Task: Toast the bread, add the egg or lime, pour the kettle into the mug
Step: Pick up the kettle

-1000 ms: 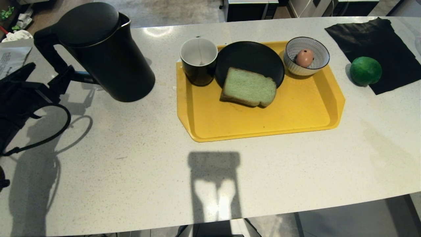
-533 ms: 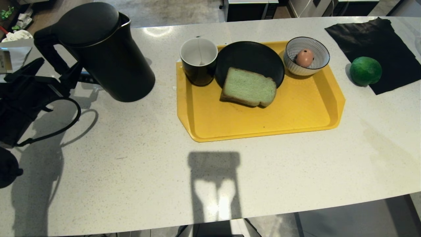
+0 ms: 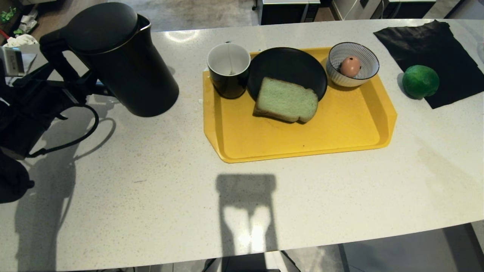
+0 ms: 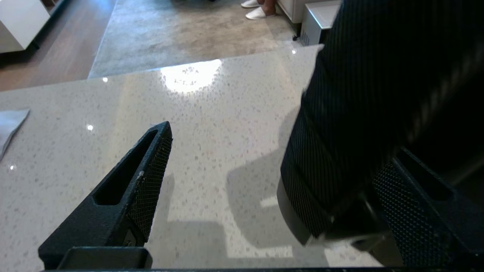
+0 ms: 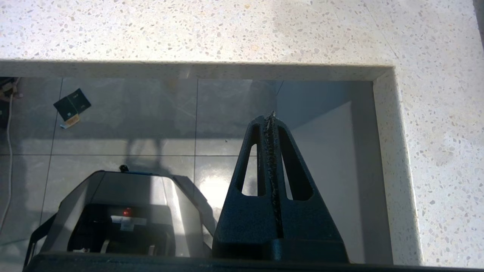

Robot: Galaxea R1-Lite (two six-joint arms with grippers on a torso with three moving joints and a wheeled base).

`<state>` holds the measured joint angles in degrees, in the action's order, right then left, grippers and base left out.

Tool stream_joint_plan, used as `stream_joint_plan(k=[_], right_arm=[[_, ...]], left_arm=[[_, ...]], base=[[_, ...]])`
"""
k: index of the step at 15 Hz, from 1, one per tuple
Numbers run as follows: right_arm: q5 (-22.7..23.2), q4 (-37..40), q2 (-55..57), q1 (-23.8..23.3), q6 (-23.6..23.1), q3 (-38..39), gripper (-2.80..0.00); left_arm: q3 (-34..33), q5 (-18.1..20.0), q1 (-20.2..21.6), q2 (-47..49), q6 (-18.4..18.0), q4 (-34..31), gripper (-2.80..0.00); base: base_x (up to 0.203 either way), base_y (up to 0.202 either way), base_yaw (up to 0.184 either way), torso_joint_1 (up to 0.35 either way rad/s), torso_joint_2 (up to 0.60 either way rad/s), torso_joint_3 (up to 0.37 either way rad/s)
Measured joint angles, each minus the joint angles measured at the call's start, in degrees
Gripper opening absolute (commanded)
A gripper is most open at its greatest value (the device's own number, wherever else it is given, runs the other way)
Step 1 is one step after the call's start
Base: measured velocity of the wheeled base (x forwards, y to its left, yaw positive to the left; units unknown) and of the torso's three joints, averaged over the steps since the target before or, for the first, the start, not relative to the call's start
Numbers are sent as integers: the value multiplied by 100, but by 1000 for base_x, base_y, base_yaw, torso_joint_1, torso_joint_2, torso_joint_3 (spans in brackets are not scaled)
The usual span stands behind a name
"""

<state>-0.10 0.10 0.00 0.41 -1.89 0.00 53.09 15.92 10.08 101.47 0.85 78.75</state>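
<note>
overhead, left tool at kettle handle — wrist view shows it wide open, empty, right tool shut

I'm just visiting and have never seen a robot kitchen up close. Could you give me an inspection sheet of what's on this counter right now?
Surface: pale speckled counter, shadows on it.
Job's things: black kettle upright at the left; mug, bread lying half on a black plate, and egg in a striped bowl, all on a yellow tray; lime at the edge of a black cloth.
Clutter: paper at the far left.
Grippers: left gripper open, straddling the kettle's handle, not yet closed; right gripper shut, parked just beyond the counter's edge.
Cables: black loop hanging from the left arm.
Surroundings: rug, dark cabinets, a person's feet beyond the counter.
</note>
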Motion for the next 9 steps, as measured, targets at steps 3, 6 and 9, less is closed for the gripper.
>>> stream_joint_plan(k=[3, 6, 9], right_arm=[[2, 0, 0, 0, 0, 0, -280], [0, -2, 0, 0, -1, 0, -280], [0, 0, 0, 0, -1, 0, -280]], left_arm=[[189, -19, -153, 61, 0, -69, 0], [318, -20, -197, 120, 10, -250, 0], [422, -140, -203, 137, -68, -301, 0]], base=[[0, 0, 0, 0, 0, 0], [0, 0, 0, 0, 0, 0], [0, 0, 0, 0, 0, 0]])
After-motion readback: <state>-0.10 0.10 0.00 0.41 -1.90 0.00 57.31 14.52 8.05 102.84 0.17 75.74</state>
